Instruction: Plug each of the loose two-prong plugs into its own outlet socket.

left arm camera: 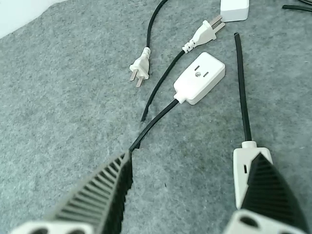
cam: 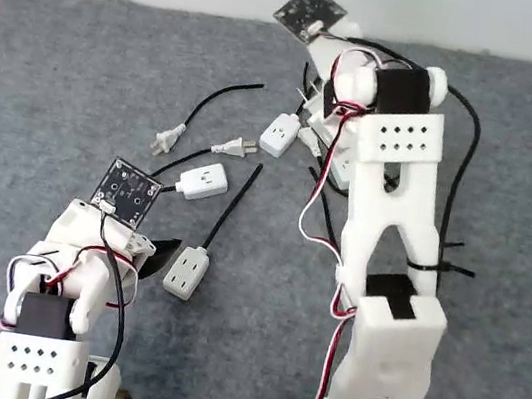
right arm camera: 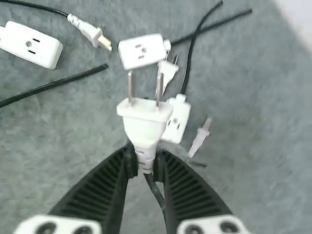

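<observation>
My right gripper (right arm camera: 145, 158) is shut on a white two-prong plug (right arm camera: 144, 117), held above the carpet. Its prongs point at a white outlet socket (right arm camera: 141, 51) a short gap ahead. Beside the held plug lie another outlet (right arm camera: 175, 119) and two loose plugs (right arm camera: 200, 136) (right arm camera: 168, 70). My left gripper (left arm camera: 187, 180) is open and holds nothing. It hovers low at the near left, beside a white outlet (left arm camera: 246, 165) on a black cord. Ahead of it lie a square outlet (left arm camera: 199, 78) and two loose plugs (left arm camera: 140, 68) (left arm camera: 207, 33).
Black cords (cam: 230, 204) cross the grey carpet between the outlets. The right arm (cam: 393, 230) stretches over the right half of the table, covering part of an outlet. Open carpet lies at the far left (cam: 53, 75).
</observation>
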`<state>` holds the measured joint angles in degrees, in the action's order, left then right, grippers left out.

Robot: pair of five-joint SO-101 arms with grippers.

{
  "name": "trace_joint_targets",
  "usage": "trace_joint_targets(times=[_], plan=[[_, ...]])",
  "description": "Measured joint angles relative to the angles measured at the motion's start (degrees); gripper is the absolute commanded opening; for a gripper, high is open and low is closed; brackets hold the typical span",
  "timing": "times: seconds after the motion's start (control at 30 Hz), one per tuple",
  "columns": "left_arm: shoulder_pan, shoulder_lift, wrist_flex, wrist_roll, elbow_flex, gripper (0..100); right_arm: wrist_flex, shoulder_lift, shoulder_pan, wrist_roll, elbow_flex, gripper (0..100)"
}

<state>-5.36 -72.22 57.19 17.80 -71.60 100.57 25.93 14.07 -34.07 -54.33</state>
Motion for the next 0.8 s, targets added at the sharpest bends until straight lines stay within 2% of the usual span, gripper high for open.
trace_joint_targets(times=[0.37, 0.63, 0.8], plan=[[0.0, 0.0, 0.0, 0.0, 2.1, 37, 0.1, -18.2, 0.7, 2.7, 15.6, 0.9], [0.0, 0.0, 2.9, -0.4, 5.5, 37, 0.1, -29.9, 1.6, 4.4, 30.5, 0.9], [3.7, 0.0, 6.2, -0.8, 8.7, 37, 0.1, -38.9, 4.5, 5.2, 37.1, 0.9]])
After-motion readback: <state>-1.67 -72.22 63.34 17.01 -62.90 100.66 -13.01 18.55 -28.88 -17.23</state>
